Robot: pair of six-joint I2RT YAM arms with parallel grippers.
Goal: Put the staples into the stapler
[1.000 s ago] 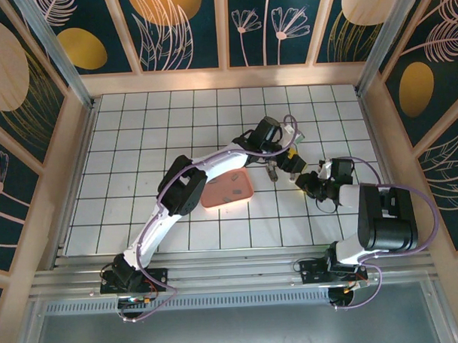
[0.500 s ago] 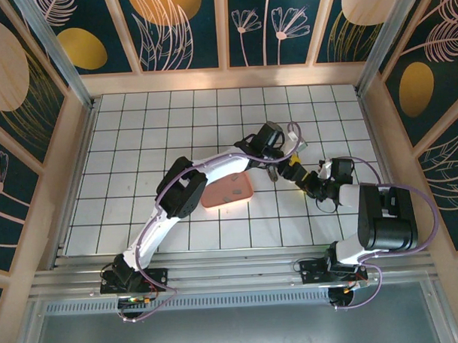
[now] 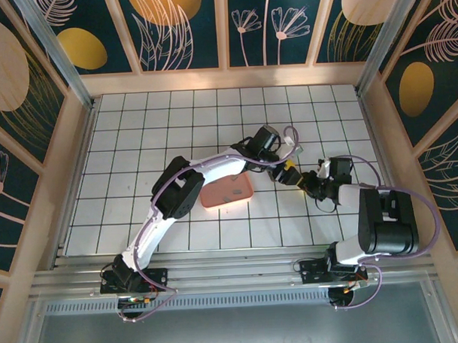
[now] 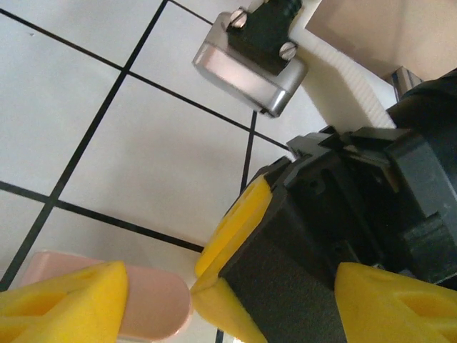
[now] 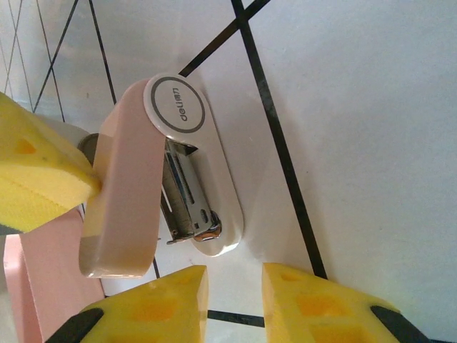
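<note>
the stapler (image 5: pixel 136 179) lies on the white tiled floor (image 3: pixel 138 144), just to the right of the pink tray (image 3: pixel 213 201). its pink top is swung up from its white bottom, and the shiny metal track shows in between. the round end of the bottom has a grey ring with small letters.

a few tiny dark bits, the staples (image 3: pixel 230 191), lie in the tray. they are too small to count.

the right gripper (image 5: pixel 234 293) is just beside the stapler's open end. its two yellow pads are apart and hold nothing.

the left gripper (image 4: pixel 228 286) has its fingers spread wide, with the front of the right gripper between them. one of its yellow fingers (image 5: pixel 39 168) is right at the pink top, touching or almost touching.

a silver plug (image 4: pixel 250 64) shows above them in the left wrist view.
</note>
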